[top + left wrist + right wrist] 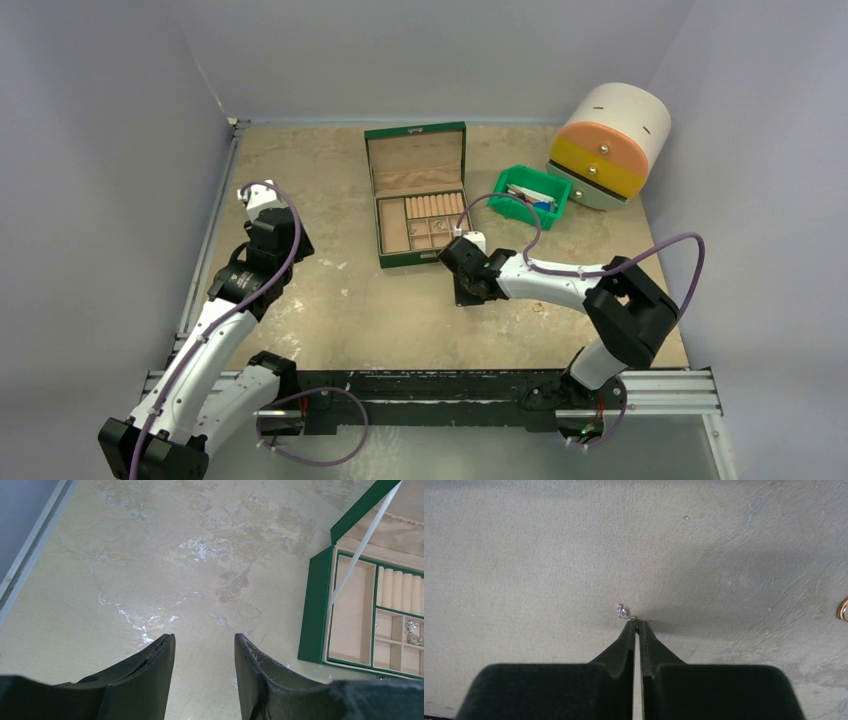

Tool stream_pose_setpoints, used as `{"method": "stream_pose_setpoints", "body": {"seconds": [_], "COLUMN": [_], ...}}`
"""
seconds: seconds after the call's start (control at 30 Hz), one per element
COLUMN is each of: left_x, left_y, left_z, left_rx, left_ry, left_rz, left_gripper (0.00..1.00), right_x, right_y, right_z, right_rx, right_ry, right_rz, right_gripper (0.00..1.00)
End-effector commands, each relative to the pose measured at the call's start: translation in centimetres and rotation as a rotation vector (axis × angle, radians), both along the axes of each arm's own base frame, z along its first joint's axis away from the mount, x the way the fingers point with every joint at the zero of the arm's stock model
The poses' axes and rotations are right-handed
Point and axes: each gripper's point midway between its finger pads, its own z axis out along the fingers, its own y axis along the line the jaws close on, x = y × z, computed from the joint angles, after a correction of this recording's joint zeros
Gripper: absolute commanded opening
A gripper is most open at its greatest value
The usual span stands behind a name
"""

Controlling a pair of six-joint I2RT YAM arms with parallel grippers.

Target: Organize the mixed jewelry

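Note:
In the right wrist view my right gripper (pixel 636 623) is shut, its tips pinching a small silvery sparkling trinket (pixel 622 612) that pokes out just past them, low over the table. A gold ring (pixel 844 610) lies on the table at that view's right edge. From above, the right gripper (pixel 462 290) sits just in front of the open green jewelry box (pixel 372 190), and a small ring (pixel 540 307) lies under the right forearm. Two silvery pieces (pixel 412 632) rest in a small compartment of the box (pixel 315 615). My left gripper (pixel 205 640) hangs open and empty over bare table, left of the box.
A green plastic bin (pixel 530 195) with mixed items stands right of the box. Behind it a round white drawer unit (pixel 610 145) with orange and yellow fronts leans at the back right. Grey walls close in the table on three sides.

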Motion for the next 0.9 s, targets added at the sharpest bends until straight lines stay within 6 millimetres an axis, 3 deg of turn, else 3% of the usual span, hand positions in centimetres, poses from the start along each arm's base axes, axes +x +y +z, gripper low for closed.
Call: {"method": "stream_pose_setpoints", "body": {"seconds": [0.0, 0.57, 0.87], "left_x": [0.7, 0.6, 0.6], "left_y": [-0.2, -0.2, -0.1], "left_z": [1.9, 2.0, 2.0], "left_rx": [-0.009, -0.009, -0.010], "left_ry": [-0.061, -0.064, -0.066], "left_rz": [-0.007, -0.007, -0.004], "left_gripper": [0.46, 0.46, 0.46], "right_x": [-0.4, 2.4, 7.3], "right_y": [-0.9, 1.5, 5.2], "right_z": [0.7, 8.1, 13.0], "right_rx": [-0.044, 0.046, 0.074], "right_ry": [0.006, -0.120, -0.265], "right_rz": [-0.019, -0.015, 0.047], "right_gripper": [0.01, 0.01, 0.02]}}
